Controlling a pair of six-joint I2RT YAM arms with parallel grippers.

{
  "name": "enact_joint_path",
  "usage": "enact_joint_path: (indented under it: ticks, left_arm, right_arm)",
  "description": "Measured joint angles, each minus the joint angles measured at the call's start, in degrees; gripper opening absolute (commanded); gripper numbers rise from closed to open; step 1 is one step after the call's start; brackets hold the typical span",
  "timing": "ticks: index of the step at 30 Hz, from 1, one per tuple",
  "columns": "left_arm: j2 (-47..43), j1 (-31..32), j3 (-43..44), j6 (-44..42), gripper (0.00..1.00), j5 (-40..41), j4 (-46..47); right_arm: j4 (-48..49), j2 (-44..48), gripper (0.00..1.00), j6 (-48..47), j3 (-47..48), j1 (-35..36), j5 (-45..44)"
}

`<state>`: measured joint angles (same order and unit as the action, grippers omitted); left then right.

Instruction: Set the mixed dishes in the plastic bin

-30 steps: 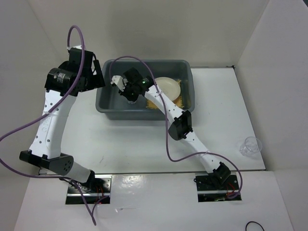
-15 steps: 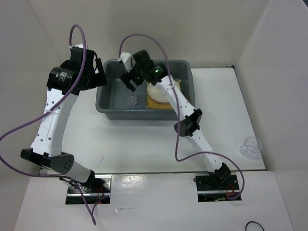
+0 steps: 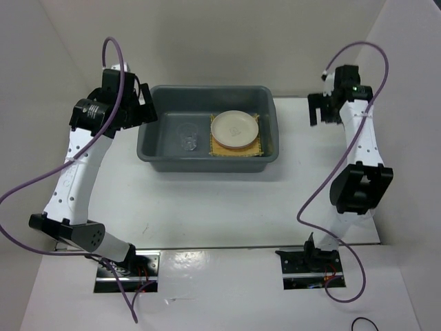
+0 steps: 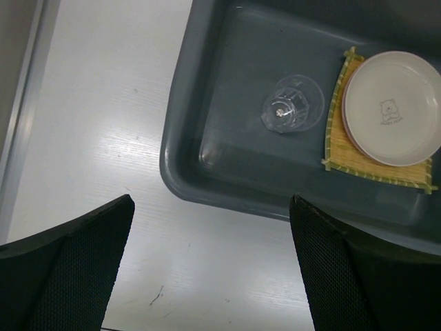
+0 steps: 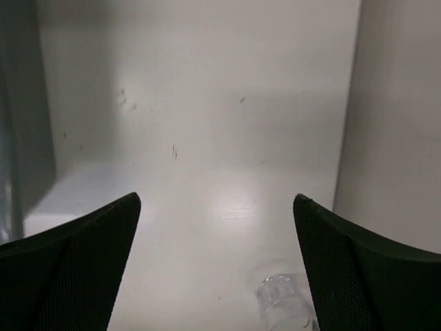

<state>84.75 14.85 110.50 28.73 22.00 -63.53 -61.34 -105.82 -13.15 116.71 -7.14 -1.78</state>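
The plastic bin (image 3: 207, 163) (image 4: 180, 131) stands at the back middle of the table. In its right half lies the square bamboo mat (image 3: 256, 148) (image 4: 375, 169) with the cream-white plate (image 3: 235, 129) (image 4: 393, 107) on top. A thin pink edge (image 4: 346, 134) shows under the plate's left side. A clear glass (image 3: 187, 136) (image 4: 293, 105) stands in the bin's left half. My left gripper (image 3: 142, 110) (image 4: 210, 201) hovers open over the bin's left rim, holding nothing. My right gripper (image 3: 324, 116) (image 5: 217, 200) hangs open and empty over bare table, to the right of the bin.
A second clear cup (image 5: 281, 298) stands on the table below the right gripper, near the right wall (image 5: 400, 103); the right arm's elbow (image 3: 362, 186) hides it in the top view. White walls close in the table at the back and sides.
The right gripper opened and left the clear glass in the bin, then rose and swung far right, out over the table. The left arm barely moved.
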Motion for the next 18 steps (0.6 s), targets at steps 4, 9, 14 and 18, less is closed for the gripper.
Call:
enact_joint_path:
  ticks: [4,9,14,18]
  left_arm:
    - [0.02,-0.11,-0.15,1.05,0.99,-3.13,1.64]
    - [1.44,-0.11,0.66,1.7,0.99,-7.23,1.79]
    - [7.08,-0.11,5.77,1.33,0.99,-9.79,0.74]
    - [10.47,-0.11,8.37,1.22,0.99,-11.56,0.39]
  right_arm:
    - [1.42,8.79,0.95,-0.35,-21.64,-1.95,0.31]
    - [4.22,16.7,0.95,-1.29,-41.51,-8.31,-2.86]
    - [5.81,20.28,0.95,-1.79,-51.58,-14.69,-6.23]
    - [6.32,21.97,0.95,-2.97,-54.69,-14.95,-6.88]
